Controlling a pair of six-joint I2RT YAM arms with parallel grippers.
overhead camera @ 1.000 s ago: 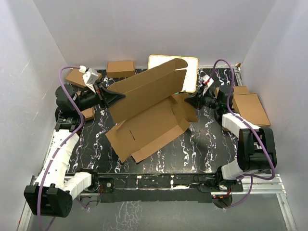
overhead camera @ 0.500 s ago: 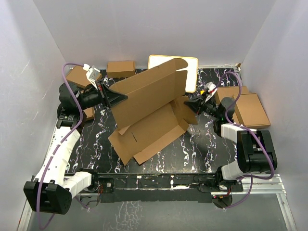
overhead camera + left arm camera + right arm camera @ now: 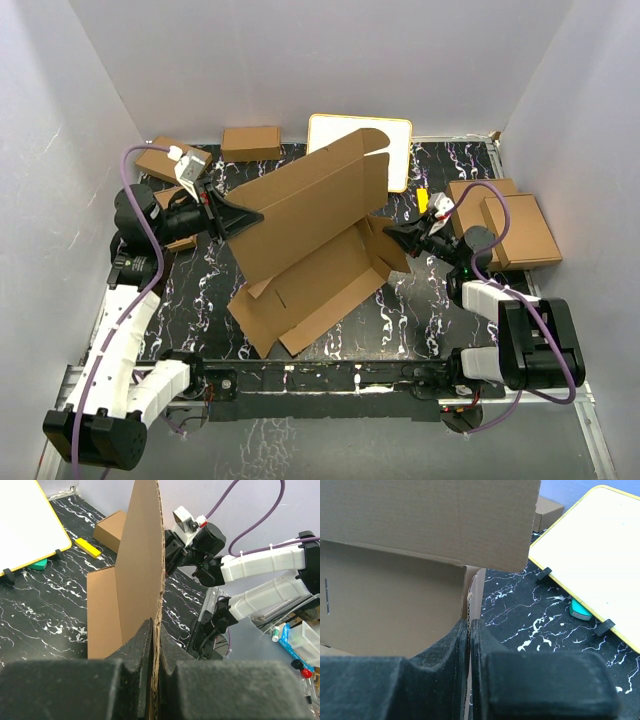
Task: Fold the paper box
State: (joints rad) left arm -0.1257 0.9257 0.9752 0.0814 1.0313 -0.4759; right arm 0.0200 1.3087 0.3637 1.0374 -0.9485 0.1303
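Table, black marbled top, carries everything. Paper box sits mid-table on a diagonal between your two arms. Its base panel lies flat and one long panel is raised steeply, leaning toward the far side. In the left wrist view that raised panel stands nearly vertical, seen edge-on.

Behind it a white board lies flat at the far edge, partly covered by the raised panel. Small folded boxes are at the far left and far right, well clear of the work.

Left gripper is clamped on the raised panel's left edge. The wrist view shows the cardboard pinched between the pads. Right gripper is clamped on the thin edge of a flap at the box's right end, which stands up from the base. A yellow block lies just beyond it, not touching.

My read on progress: early to middle. You have one long wall up and one end flap lifted. The near long edge and the left end look flat. No tabs look seated in the slits and the lid isn't closed. Most of the folding is left.
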